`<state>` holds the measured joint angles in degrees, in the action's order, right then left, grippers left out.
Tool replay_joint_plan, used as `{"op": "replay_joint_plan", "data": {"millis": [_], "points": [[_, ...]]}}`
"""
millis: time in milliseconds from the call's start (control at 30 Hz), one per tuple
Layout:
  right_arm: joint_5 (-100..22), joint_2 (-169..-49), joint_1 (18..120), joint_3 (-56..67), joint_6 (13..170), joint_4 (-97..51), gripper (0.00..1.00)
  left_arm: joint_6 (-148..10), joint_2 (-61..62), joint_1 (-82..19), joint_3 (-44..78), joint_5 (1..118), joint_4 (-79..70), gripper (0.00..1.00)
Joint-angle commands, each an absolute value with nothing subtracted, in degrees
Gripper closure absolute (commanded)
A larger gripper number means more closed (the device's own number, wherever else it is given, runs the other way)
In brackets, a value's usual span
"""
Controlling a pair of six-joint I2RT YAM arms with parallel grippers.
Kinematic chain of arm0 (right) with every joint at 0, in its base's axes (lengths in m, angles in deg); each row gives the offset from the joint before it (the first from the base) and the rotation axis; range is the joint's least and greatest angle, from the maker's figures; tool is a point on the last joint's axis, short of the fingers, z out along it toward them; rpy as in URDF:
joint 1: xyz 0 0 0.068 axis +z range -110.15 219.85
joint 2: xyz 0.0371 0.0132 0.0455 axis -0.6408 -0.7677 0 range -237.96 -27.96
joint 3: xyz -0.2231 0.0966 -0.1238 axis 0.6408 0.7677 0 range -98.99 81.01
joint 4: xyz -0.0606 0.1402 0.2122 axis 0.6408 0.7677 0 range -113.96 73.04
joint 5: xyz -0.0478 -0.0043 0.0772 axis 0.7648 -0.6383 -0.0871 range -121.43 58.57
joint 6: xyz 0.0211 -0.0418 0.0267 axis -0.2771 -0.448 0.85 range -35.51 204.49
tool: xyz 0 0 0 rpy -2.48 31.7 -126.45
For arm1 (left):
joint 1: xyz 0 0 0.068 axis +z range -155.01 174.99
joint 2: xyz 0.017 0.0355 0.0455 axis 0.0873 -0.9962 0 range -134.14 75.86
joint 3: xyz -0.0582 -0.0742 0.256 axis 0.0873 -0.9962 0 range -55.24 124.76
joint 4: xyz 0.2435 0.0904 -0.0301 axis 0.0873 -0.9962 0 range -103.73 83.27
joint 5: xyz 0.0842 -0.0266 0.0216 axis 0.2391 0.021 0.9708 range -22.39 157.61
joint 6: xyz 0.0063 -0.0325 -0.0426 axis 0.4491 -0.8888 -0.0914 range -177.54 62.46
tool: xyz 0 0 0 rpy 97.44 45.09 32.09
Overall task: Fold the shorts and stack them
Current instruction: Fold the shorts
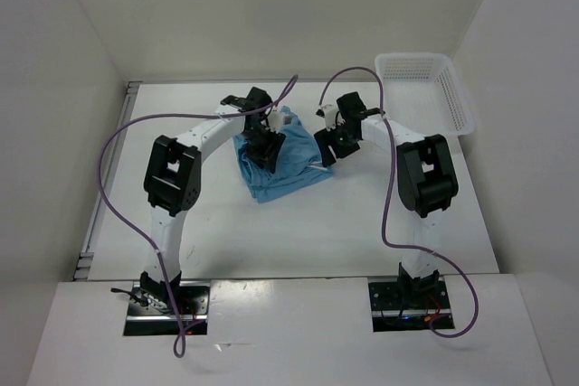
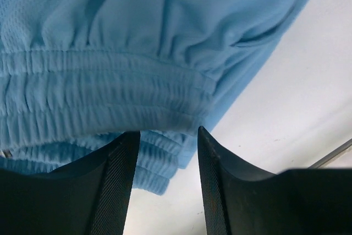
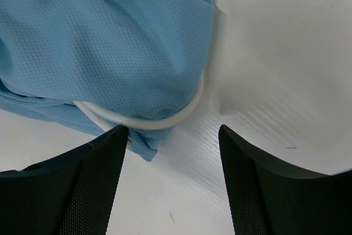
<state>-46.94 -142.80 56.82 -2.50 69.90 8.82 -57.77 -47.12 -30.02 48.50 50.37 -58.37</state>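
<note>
Shorts (image 1: 289, 174), overhead: they are lying bunched in a rough heap on the middle of the table (image 1: 271, 232), well apart from the white basket (image 1: 416, 68) at the far right corner.
Left gripper (image 1: 262, 146), overhead: it is hanging over the heap's left part, reaching in from its own side to cover that end of the cloth.
Right gripper (image 1: 326, 146), overhead: it is sitting at the heap's right edge, so the two claws are bracketing the garment, probably to work both ends together.
Waistband (image 2: 99, 97), left wrist view: its gathered elastic is running across the frame just past the fingertips, offering a firm edge to catch.
Left claw, left wrist view: its fingers (image 2: 115, 191) are standing spread and pinching nothing; blue cloth is showing beyond the gap.
Drawstring (image 3: 143, 122), right wrist view: the thin white cord is looping out under a corner of the fabric, just ahead of the left finger.
Right claw, right wrist view: the jaws are gaping wide with bare table between them, gripping nothing.
Step, as a judgement: both arms are lining up grasps; folding is looking unfinished and stacking not begun.
</note>
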Motion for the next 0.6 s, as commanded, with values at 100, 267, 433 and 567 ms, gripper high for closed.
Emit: {"op": "replay_joint_plan", "data": {"millis": [100,267,433,567], "points": [[-48.6,-144.1,57.1,-1.0,70.3,6.5,0.28,-57.5,-51.8,-28.5,52.5,45.7,-58.8,0.46],[-49.1,-144.6,58.1,-1.0,70.3,6.5,0.28,-57.5,-53.9,-28.5,53.1,42.9,-58.8,0.51],[-49.6,-145.2,59.8,-1.0,71.5,6.5,0.35,-57.5,-55.1,-28.5,55.0,41.6,-59.3,0.78],[-50.3,-145.7,60.3,0.2,73.0,6.5,0.58,-57.5,-55.6,-28.0,55.0,41.1,-59.3,1.00]]}}
